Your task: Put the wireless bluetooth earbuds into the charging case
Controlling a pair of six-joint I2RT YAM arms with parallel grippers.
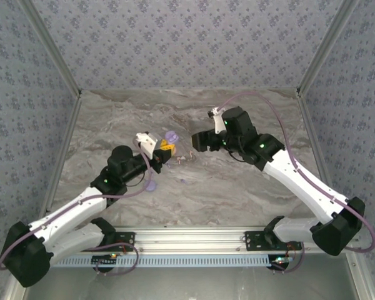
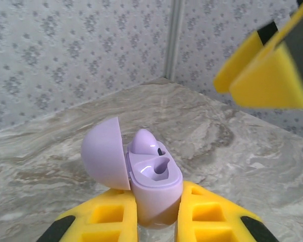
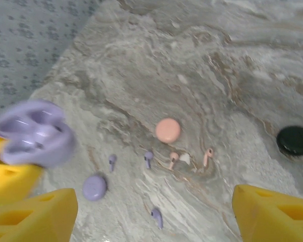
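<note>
Left pincer [image 2: 156, 219] clamps the open lavender charging case [image 2: 154, 176], one bud [image 2: 144, 141] seated inside; right pincer [image 3: 154, 201] hangs, jaws spread and empty, over loose earbuds [image 3: 148, 159] on the counter [image 3: 217, 75], a lavender earbud [image 3: 156, 218] directly beneath, nearer this arm.

Enclosed robot test booth, floral-patterned walls [image 1: 175, 44], marble-look tabletop [image 1: 237, 194], aluminium mounting rail [image 1: 194, 237] at near edge
</note>
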